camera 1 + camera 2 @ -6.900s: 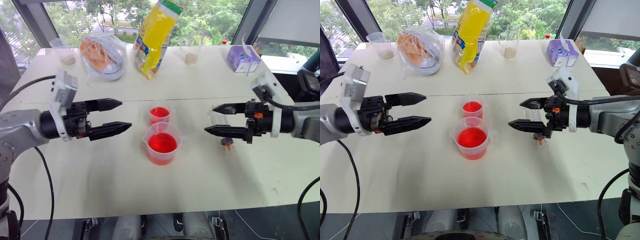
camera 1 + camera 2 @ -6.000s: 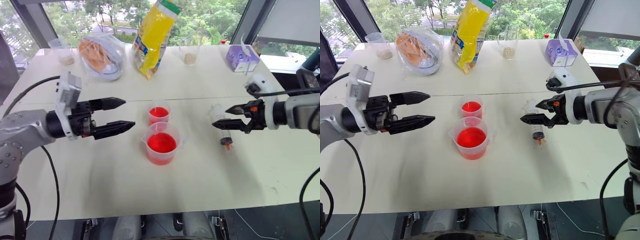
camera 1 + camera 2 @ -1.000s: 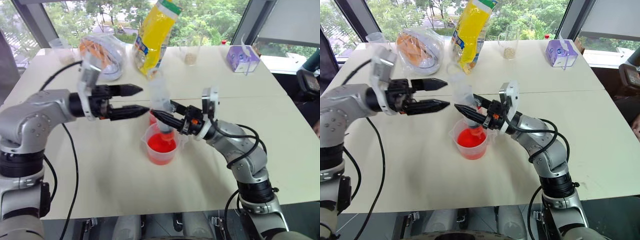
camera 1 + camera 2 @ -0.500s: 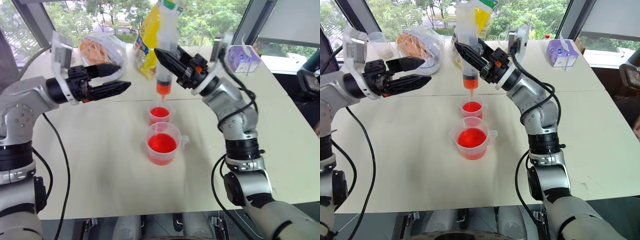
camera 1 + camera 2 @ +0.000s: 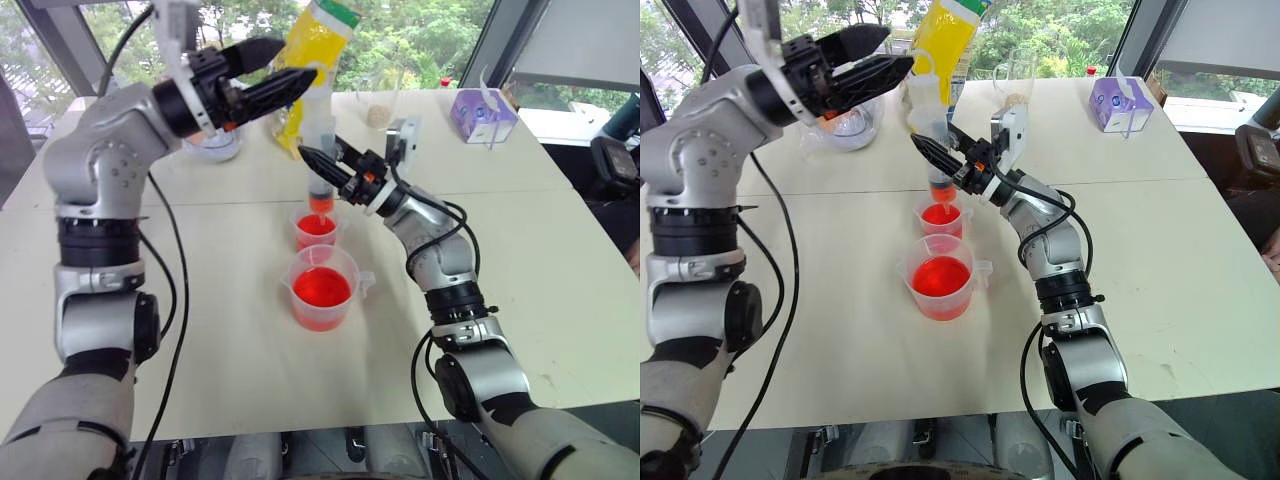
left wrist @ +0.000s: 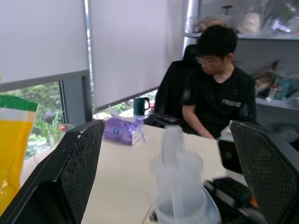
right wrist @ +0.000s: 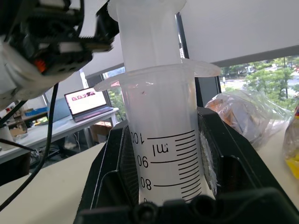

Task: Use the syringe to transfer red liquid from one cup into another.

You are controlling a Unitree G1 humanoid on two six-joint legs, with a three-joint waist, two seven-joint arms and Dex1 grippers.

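Nearest me is the spouted beaker (image 5: 324, 288), holding plenty of red liquid (image 5: 323, 285). Touching or just behind it is the small cup (image 5: 317, 229), also with red in it. My right gripper (image 5: 322, 166) is clamped on the syringe (image 5: 320, 150) barrel, held upright with its red tip directly above the small cup, just clear of the rim. In the right wrist view the barrel sits tight between the pads. My left gripper (image 5: 268, 72) is spread wide and holds nothing, raised near the plunger top (image 6: 172, 140). Farther back are a yellow bag (image 5: 312, 70) and a purple tissue box (image 5: 486, 115). I judge this the discharge step. Next I need the left fingers on the plunger top, pressing straight down while the right keeps the tip over the cup.
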